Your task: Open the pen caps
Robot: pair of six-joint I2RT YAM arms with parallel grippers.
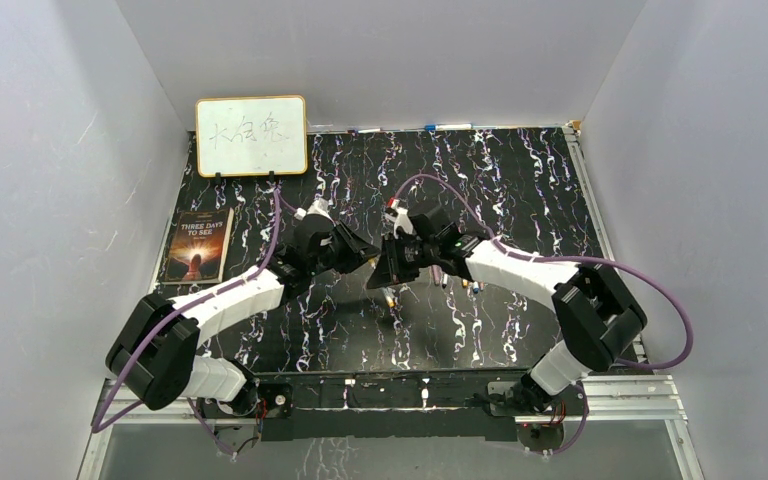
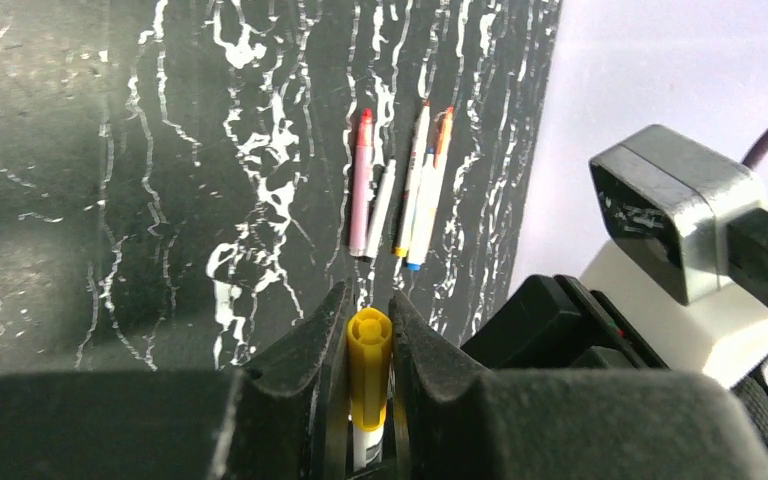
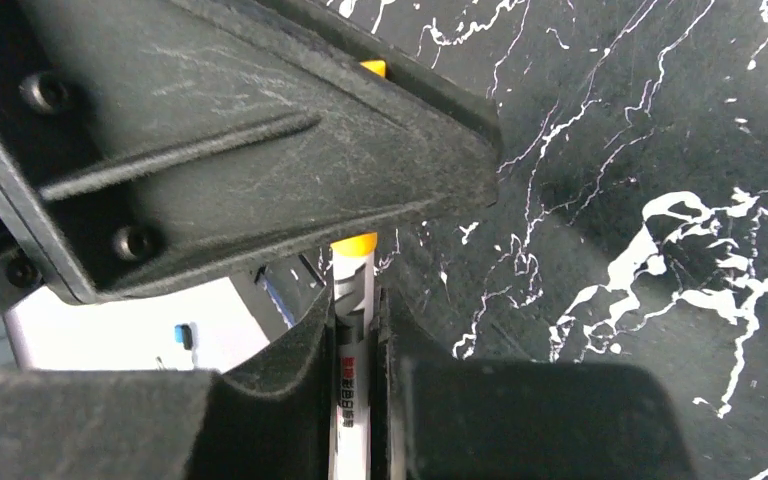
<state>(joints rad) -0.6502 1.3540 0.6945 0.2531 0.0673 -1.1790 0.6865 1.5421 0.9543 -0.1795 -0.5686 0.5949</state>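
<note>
Far out to the left of the left claw (image 2: 368,300), a book (image 1: 196,246) lies on the counter (image 2: 110,200) and a whiteboard (image 1: 251,135) stands behind it; neither bears on the job.

The left claw is closed almost to its narrowest. Its two fingers press either side of the yellow cap (image 2: 368,350), whose rounded end pokes just past the fingertips. In the left wrist view the white barrel (image 3: 350,400) runs back from the cap, down between the fingers toward the palm.

The right claw (image 3: 353,300) is drawn in just as tight, clamped on the white barrel a little below the cap. From its own camera the cap sits directly ahead of its fingertips and disappears into the dark body of the left claw. The two claws meet nose to nose above the middle of the counter, well off the surface.

What matters is the line of the pen. Its long axis runs straight from one claw into the other, cap end toward the left arm and barrel end toward the right. In my judgement the cap is not yet off, and the pull should go along that axis, the claws moving apart without bending the pen sideways.

To the right of the joined claws, under the right arm, the loose pens (image 2: 361,190) lie side by side on the counter. Which of their coloured ends are caps I cannot tell.
</note>
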